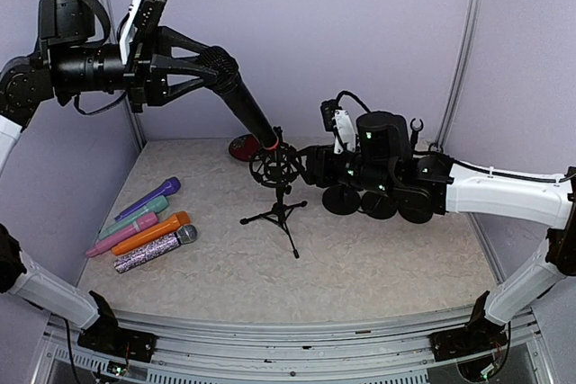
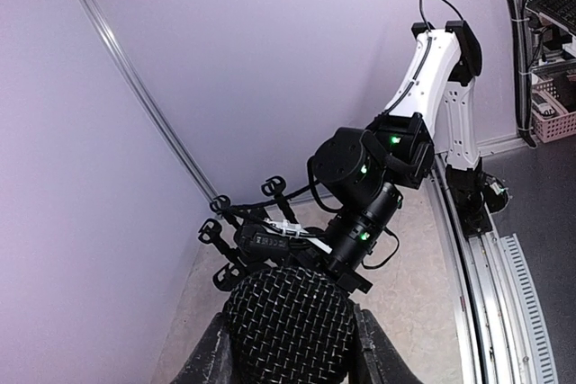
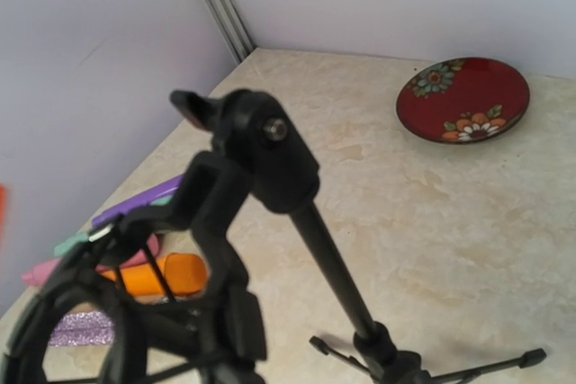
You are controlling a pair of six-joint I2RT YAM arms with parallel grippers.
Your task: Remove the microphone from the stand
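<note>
**Top view:** my left fingers (image 1: 189, 42) are clamped on the head of the microphone (image 1: 241, 101). The body slants down and away from them to the ring mount (image 1: 274, 166) of the stand (image 1: 282, 206). The red-banded tail sits right at the ring's top edge, and I cannot tell if it is clear. My right fingers (image 1: 317, 166) are just beside the ring. They stand part open; I can't tell whether they touch it.

I judge the step as the pull-out, nearly done. The next move calls for drawing along the microphone's own line, back toward my left fingers, without tipping the stand.

**Left wrist:** the mesh head sits tight between both fingers (image 2: 202, 361). This view also proves the grip. The stand is hidden.

**Right wrist:** my fingers are out of frame. Only this view shows the hinge and ring up close. The part of the ring in frame looks empty. Beyond are the plate (image 3: 463, 101) and spare microphones (image 3: 148, 276) on the counter (image 3: 432, 222).
</note>
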